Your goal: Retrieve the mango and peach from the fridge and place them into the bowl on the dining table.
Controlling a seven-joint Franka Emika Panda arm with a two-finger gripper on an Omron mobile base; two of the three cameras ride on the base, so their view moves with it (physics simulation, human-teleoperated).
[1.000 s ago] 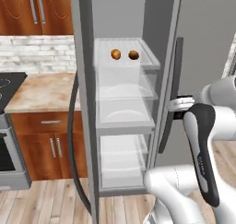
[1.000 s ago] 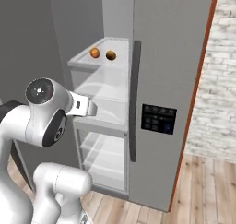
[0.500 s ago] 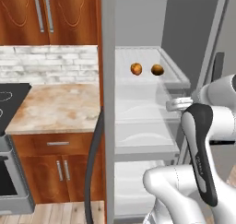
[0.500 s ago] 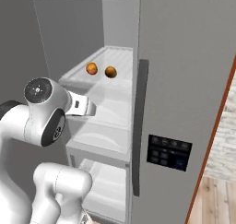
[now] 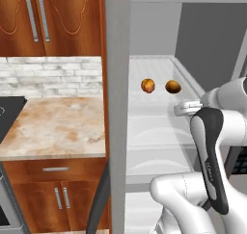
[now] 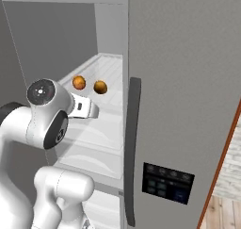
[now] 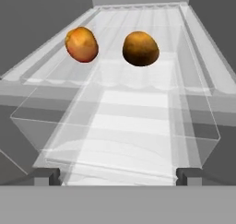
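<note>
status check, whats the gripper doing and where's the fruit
Gripper jaws open, empty, facing the shelf. Two fruits, orange-red and brown, side by side on it, untouched. Nothing between jaws and fruit.

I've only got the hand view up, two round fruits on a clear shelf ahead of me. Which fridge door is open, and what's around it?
Observer: The fridge has its control-panel door shut, on the arm's right; the other door is swung open, its edge standing at the arm's left.
Operator: What's past that open door?
Observer: A stone-topped counter with wooden cabinets above and below.
Operator: How far in is the hand?
Observer: In the right base view the gripper hangs open in front of the shelf, short of the reddish-orange fruit and the browner fruit, touching neither.
</note>
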